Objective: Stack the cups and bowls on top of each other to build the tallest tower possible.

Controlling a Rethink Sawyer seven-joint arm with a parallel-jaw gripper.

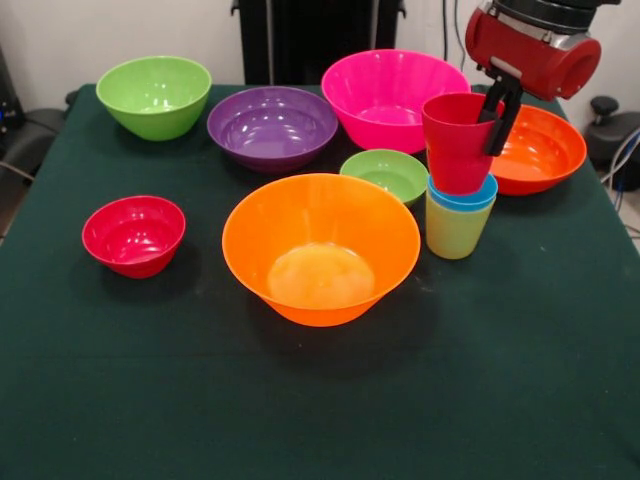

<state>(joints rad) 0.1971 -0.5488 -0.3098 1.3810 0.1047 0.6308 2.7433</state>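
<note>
The red and black arm comes down at the upper right, and its dark end effector (497, 112) pinches the rim of the red translucent plastic cup (458, 142), one finger inside the rim and one outside it. That red cup is held tilted slightly just above the blue translucent plastic cup (463, 197), of which only the top band shows, and the blue one is nested in the yellow-green translucent plastic cup (454, 232), which stands on the dark green cloth-covered worktop (320, 410); these two form the tower, right of centre. Just behind it lies the glossy red-orange plastic bowl (540, 150), partly hidden by the red cup. The large glossy orange plastic bowl (320, 248) sits at the centre, with the small green plastic bowl (385, 174) just behind it and near the tower. Farther back stand the large pink plastic bowl (393, 97) and the purple plastic bowl (272, 126), close together. The lime green plastic bowl (154, 95) sits at the far left, and the small red plastic bowl (134, 235) lies alone at the left.
</note>
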